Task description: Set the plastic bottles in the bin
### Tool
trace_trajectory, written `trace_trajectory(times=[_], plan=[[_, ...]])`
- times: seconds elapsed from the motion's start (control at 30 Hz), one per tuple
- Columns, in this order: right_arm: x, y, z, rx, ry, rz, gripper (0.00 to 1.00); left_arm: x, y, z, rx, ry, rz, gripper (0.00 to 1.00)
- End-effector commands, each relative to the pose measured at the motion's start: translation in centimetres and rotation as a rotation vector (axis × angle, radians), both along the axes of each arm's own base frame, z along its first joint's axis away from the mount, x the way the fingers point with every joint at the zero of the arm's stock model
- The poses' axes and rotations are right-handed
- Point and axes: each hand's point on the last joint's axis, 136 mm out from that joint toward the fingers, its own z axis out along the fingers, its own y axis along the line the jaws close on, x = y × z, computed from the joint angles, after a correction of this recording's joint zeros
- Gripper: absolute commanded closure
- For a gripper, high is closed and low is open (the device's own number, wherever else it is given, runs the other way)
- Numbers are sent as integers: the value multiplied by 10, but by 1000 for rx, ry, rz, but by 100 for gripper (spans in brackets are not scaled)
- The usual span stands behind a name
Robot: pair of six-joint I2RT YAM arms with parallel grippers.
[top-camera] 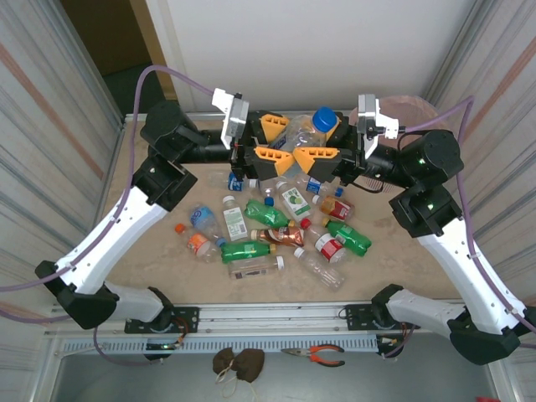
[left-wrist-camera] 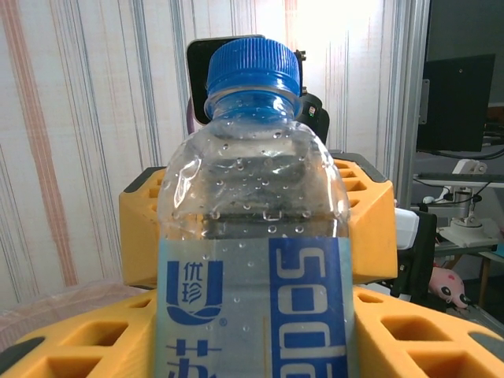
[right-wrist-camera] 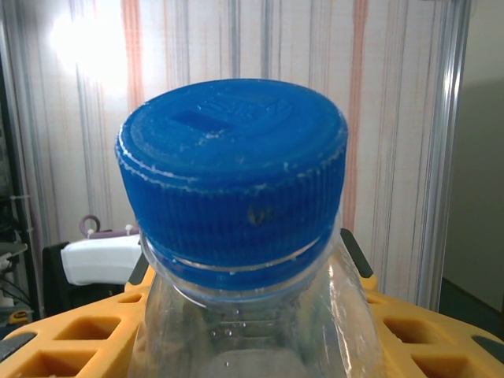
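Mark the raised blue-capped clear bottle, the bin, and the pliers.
Clear plastic bottle with blue cap [left-wrist-camera: 253, 67]: left wrist view, on the cap.
Pink-lined plastic bin [top-camera: 415, 107]: top external view, on the bag near its rim.
Orange-handled pliers [top-camera: 322, 357]: top external view, on the handles.

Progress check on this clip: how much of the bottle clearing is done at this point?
Done: nothing that can be confirmed. The pink-lined bin stands at the far right, its inside hidden.
In hand: one clear blue-capped bottle is held up between the left gripper and right gripper, fingers of both around it. Which one bears it is unclear.
Left: more than ten bottles lie piled on the table, so most of the job remains.
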Motion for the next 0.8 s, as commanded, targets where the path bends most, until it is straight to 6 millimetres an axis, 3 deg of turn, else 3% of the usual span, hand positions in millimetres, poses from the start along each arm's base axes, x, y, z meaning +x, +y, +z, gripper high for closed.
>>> trace_trajectory(times=[0.0, 0.2, 0.4, 0.57, 0.77], plan=[[-20, -13, 26, 58, -74, -10, 53, -7, 7, 3, -15, -32, 22, 44], [-18, -19, 28, 55, -83, -68, 54, -5, 15, -4, 6, -44, 95, 29], [8, -31, 18, -43, -79, -281, 55, 2, 26, -25, 68, -54, 214, 26], [50, -55, 4, -143, -34, -532, 56, 23, 35, -55, 165, -10, 351, 26], [114, -107, -25, -270, 97, -821, 57, 53, 57, -95, 272, 80, 515, 30]])
